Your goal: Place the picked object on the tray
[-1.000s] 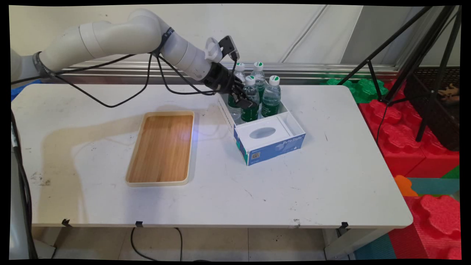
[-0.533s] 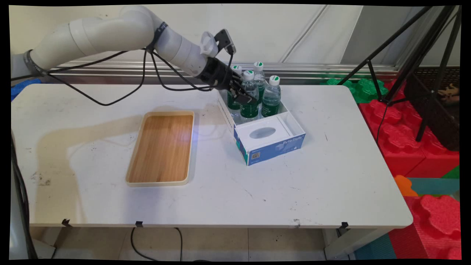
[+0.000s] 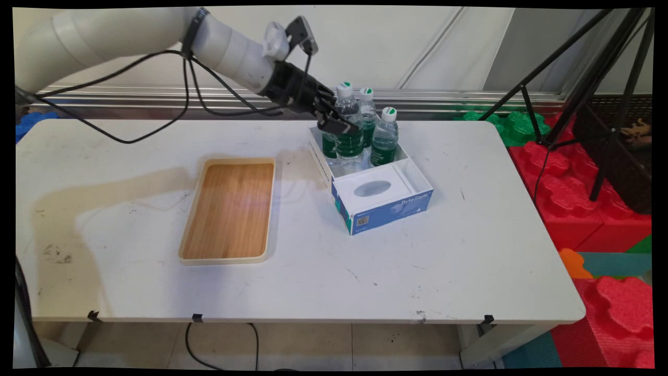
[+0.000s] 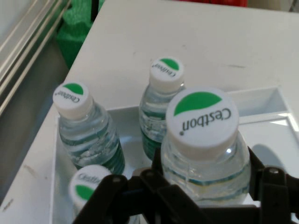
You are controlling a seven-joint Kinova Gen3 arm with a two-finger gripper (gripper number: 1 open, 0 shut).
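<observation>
My gripper (image 3: 336, 121) is shut on a clear water bottle (image 3: 348, 137) with a green label and a white cap, holding it by the shoulder. The bottle hangs raised, its cap above those of three like bottles (image 3: 385, 137) that stand in the open white part of a blue and white box (image 3: 389, 204). In the hand view the held bottle (image 4: 203, 122) fills the space between the fingers of the gripper (image 4: 205, 189). The three other bottles (image 4: 74, 99) stand below it inside the white box (image 4: 264, 99).
A wooden tray with a cream rim (image 3: 229, 210) lies empty to the left of the box. A black tripod (image 3: 595, 78) stands off the table's right end, over red and green foam blocks (image 3: 589, 209). Black cables (image 3: 156, 94) hang from the arm.
The gripper has risen and drawn a little to the left, lifting the gripped bottle up from among the others. The box and the tray have stayed put.
</observation>
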